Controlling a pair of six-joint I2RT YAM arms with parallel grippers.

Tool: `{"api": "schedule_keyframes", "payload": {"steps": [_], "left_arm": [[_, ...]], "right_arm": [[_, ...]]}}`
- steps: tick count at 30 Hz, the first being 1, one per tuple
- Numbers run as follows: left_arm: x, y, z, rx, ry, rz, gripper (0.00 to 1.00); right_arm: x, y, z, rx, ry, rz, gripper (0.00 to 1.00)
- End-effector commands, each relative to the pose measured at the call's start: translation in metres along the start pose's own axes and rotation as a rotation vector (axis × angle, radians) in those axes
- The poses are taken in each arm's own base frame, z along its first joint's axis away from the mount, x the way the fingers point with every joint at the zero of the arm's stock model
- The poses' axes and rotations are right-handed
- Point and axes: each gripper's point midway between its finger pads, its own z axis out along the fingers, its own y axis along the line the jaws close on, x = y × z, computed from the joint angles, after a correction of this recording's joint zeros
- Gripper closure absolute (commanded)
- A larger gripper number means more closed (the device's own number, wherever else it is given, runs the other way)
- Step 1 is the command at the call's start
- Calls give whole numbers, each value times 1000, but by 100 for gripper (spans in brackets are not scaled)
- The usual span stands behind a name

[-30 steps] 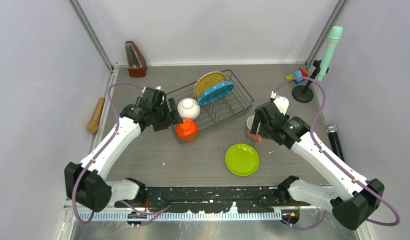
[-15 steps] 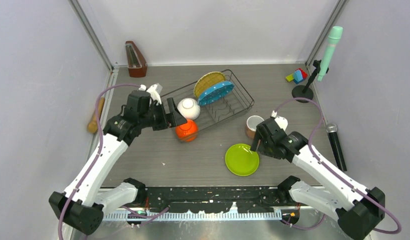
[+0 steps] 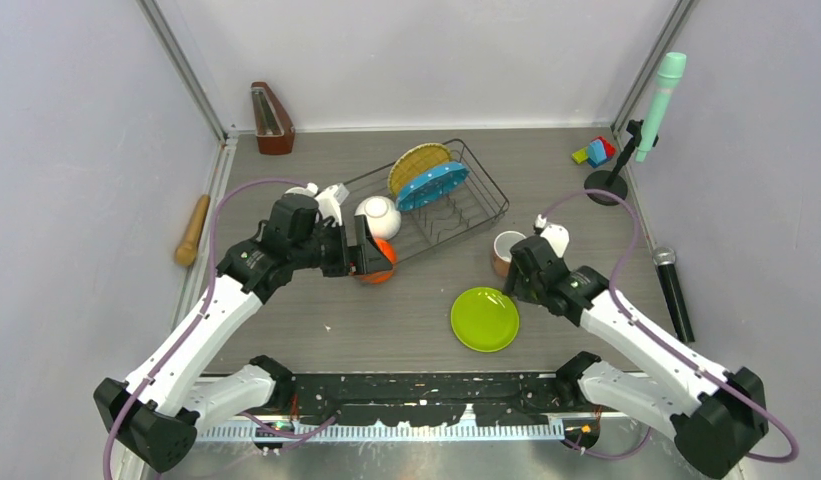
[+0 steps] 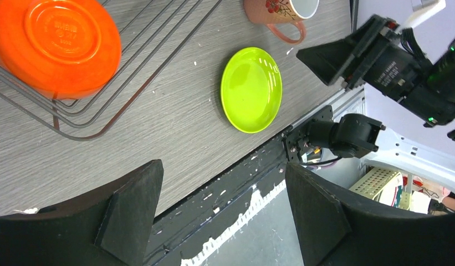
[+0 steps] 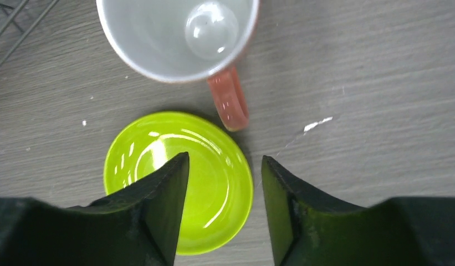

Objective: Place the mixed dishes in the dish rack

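Observation:
The wire dish rack (image 3: 456, 215) holds the yellow woven plate (image 3: 418, 165), the teal-blue plate (image 3: 433, 186) and the white bowl (image 3: 378, 215). The orange bowl (image 4: 56, 44) lies bottom-up against the rack's near-left corner wires. My left gripper (image 3: 369, 250) hovers beside it, open and empty (image 4: 225, 216). The lime green plate (image 3: 485, 319) lies flat on the table. Just behind it the salmon-pink mug (image 5: 178, 33) stands upright. My right gripper (image 5: 225, 166) is open over the plate's (image 5: 178, 183) right edge, near the mug's handle (image 5: 229, 102), holding nothing.
A wooden metronome (image 3: 271, 118) stands at the back left and a wooden roller (image 3: 193, 230) lies by the left wall. Toy blocks (image 3: 596, 152), a stand with a teal microphone (image 3: 611, 180) and a black microphone (image 3: 669, 290) sit along the right side.
My right gripper left the mug standing, moved nearer over the green plate's edge, and its jaws narrowed. My left gripper opened wider and shifted right beside the orange bowl.

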Motion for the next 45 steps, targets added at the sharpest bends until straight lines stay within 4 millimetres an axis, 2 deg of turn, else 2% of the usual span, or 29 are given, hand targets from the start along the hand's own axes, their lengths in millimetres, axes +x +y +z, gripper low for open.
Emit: {"api": "schedule_keyframes", "payload": {"steps": [1,2,8,9,14,16,17,18,20,24,30,35,38,41,45], "left_arm": [[-8,-17,-6,61,-24,16,17],[-8,-18,-8,64,-25,16,17],[-13,-20,-12,57,-43,27,17],[-13,-19,-11,53,-39,25,17],[-14,-17,-8,37,-26,17,18],[-15,-17,-7,35,-27,12,18],[-16,-18,-6,37,-26,9,18],[-17,-19,-6,40,-24,4,18],[-17,-22,-6,53,-21,1,18],[-18,-25,-3,73,-20,-2,19],[-15,-33,7,142,-3,-4,19],[-19,-43,15,205,-32,-10,15],[-26,-58,19,284,-44,-66,7],[-39,-76,19,380,-79,-105,1],[-60,-93,10,459,-175,-72,0]], "right_arm": [[-40,10,11,43,-117,-102,47],[-40,5,18,84,-110,-121,49],[-50,9,38,140,-142,-165,54],[-53,9,39,145,-150,-169,58],[-53,10,46,159,-143,-192,62],[-52,15,43,127,-141,-195,81],[-54,18,40,106,-148,-187,86],[-55,18,38,98,-151,-185,95],[-57,19,30,80,-156,-179,99],[-64,21,10,22,-190,-157,100],[-87,35,-31,-94,-247,-100,100],[-110,65,-72,-253,-268,-13,99],[-118,85,-95,-378,-274,25,100],[-127,103,-115,-482,-279,63,100],[-135,122,-136,-611,-271,121,100]]}}
